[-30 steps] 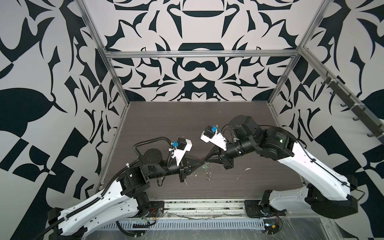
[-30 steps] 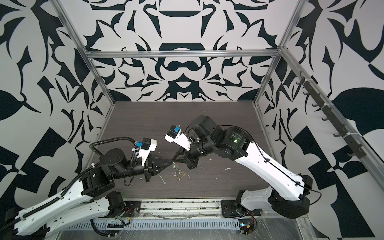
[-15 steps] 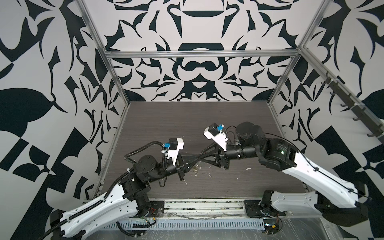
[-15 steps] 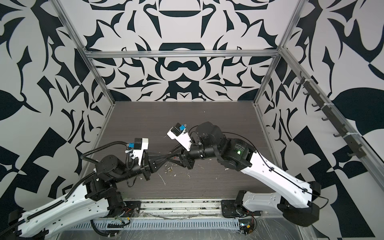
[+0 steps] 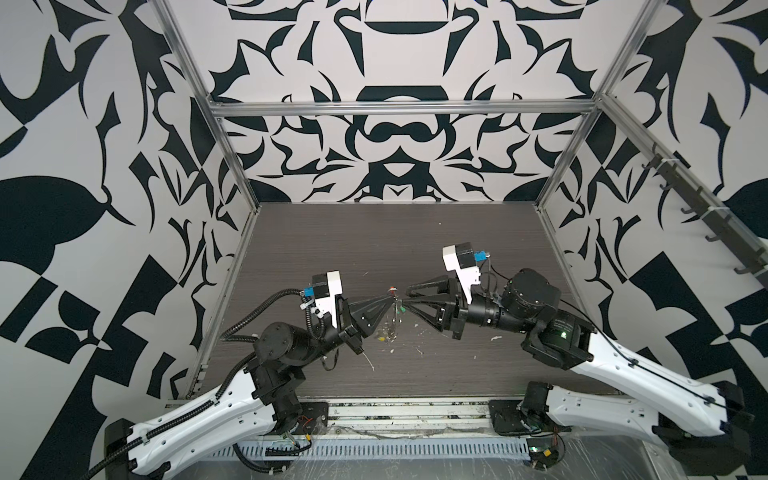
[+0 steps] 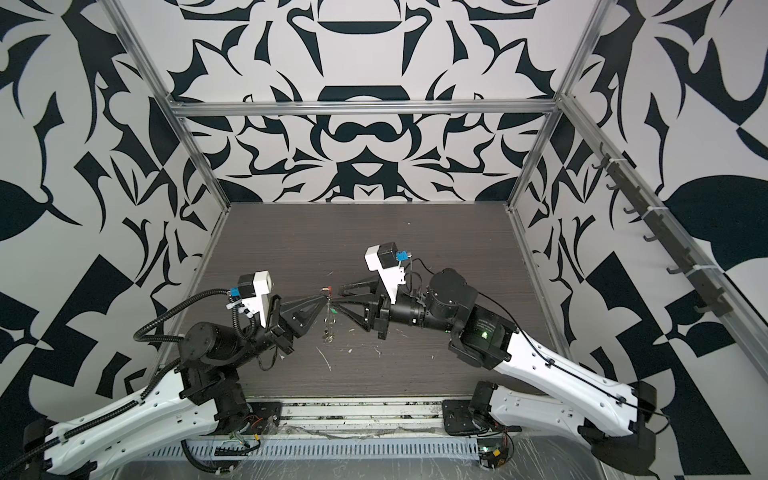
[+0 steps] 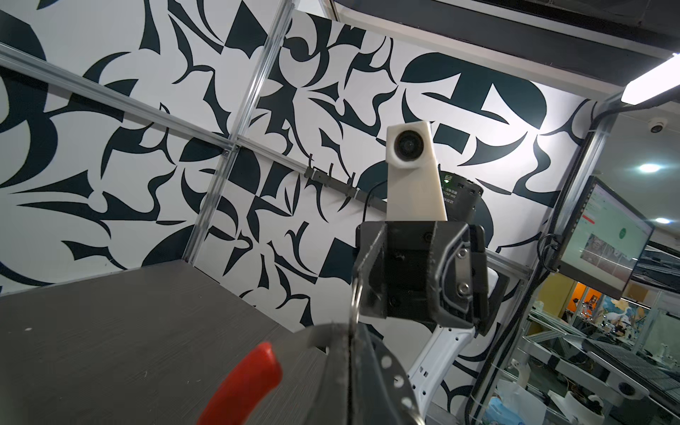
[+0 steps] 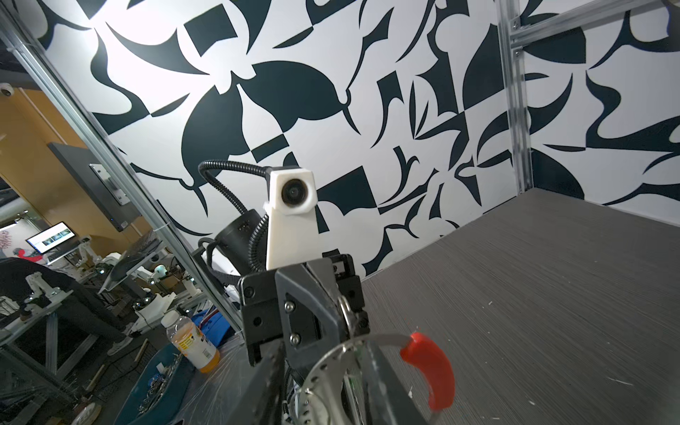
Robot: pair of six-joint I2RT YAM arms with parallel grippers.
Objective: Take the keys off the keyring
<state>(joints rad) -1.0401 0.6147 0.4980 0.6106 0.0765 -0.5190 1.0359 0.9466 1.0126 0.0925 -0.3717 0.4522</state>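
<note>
My left gripper (image 5: 390, 297) (image 6: 326, 296) is shut on the keyring above the middle of the table. The keyring is a thin grey hoop whose red sleeve (image 5: 391, 288) (image 7: 243, 382) (image 8: 430, 368) sticks up by the fingertips. The keys (image 5: 390, 328) (image 6: 328, 328) dangle below that grip, with a yellow tag (image 5: 380, 337) and a green tag (image 5: 402, 308). In the left wrist view the left gripper (image 7: 349, 331) has its jaws pressed together. My right gripper (image 5: 408, 297) (image 6: 340, 297) (image 8: 323, 342) faces it, open, its fingers on either side of the hoop's metal band (image 8: 331, 360).
White flecks of debris (image 5: 419, 352) (image 5: 495, 338) lie on the dark wood-grain table (image 5: 374, 241) under and to the right of the grippers. Patterned walls with aluminium posts (image 5: 232, 174) close in the left, back and right sides.
The right gripper has opened and has risen slightly. The left gripper has stayed shut and risen slightly with the keyring.
</note>
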